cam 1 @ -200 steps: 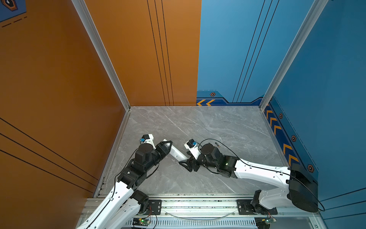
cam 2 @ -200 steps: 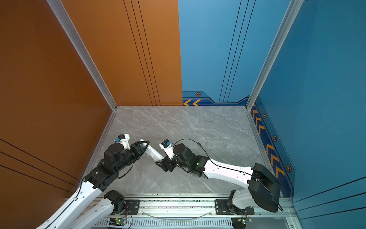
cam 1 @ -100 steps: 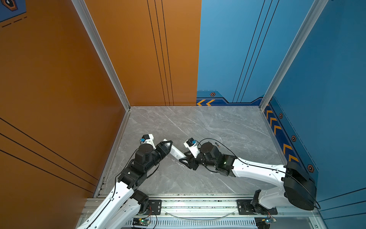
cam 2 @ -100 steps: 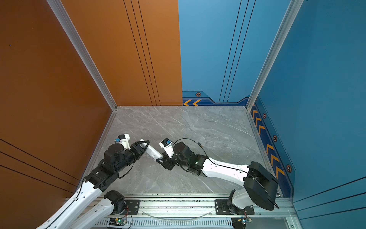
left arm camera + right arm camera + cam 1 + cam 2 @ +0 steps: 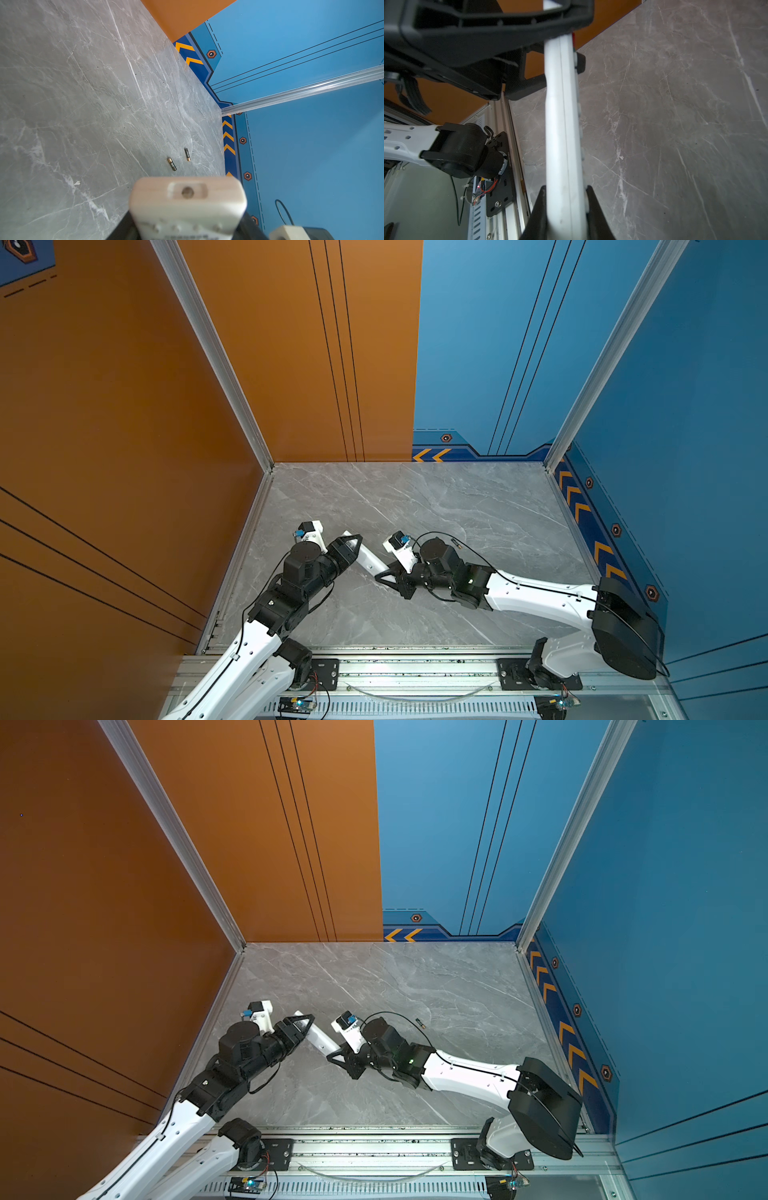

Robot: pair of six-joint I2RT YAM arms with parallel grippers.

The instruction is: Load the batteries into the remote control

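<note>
Remote control [image 5: 368, 560]: it was held well above the surface [image 5: 415, 497], along roughly the 10-to-4 o'clock line in both top views, spanning the gap between the two arms. The right wrist view showed it edge-on, with the button face in profile.

Change noted: the right end effector [image 5: 566, 188] had stood wide a second before. Its jaws had since come in onto the 4 o'clock end of the remote control.

Right end effector: it was closed on the remote control, with a jaw pressed against each long side and no gap showing.

Left end effector [image 5: 352, 543]: it was unchanged, partly closed and clamped on the 10 o'clock end. The left wrist view showed the remote's end face filling the space between its jaws.

Batteries [image 5: 171, 163]: both lay loose on the surface, the second battery [image 5: 187, 154] just beside the first. They sat at about 3 o'clock from the remote control, well apart from it and untouched. Only one [image 5: 457, 542] could be made out in a top view.

Meaning for the task: the remote control was now gripped at both ends. In my judgement this prepared a handover or a turn-over to reach the battery bay. No loading had begun.

Not determined: whether the battery cover was on or off.
</note>
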